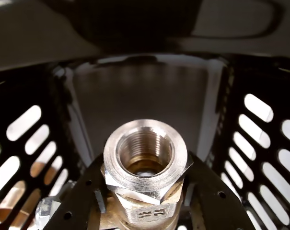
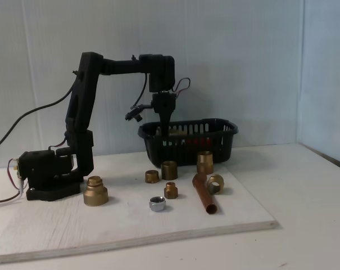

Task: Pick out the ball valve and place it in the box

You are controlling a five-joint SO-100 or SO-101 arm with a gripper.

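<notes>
Threaded brass ball valve (image 1: 145,165) sits clamped between the gripper's (image 1: 144,201) black fingers (image 1: 85,201), its open end up, lowered inside the black slotted box (image 1: 260,143), dark grey floor beyond the fingertips.

My base (image 2: 49,181) stands near the left edge of the pale wooden board (image 2: 74,230). The black box (image 2: 187,140) sits at its back edge. Several brass fittings (image 2: 95,191), a copper pipe piece (image 2: 203,194) and one silver nut (image 2: 157,203) lie between.
</notes>
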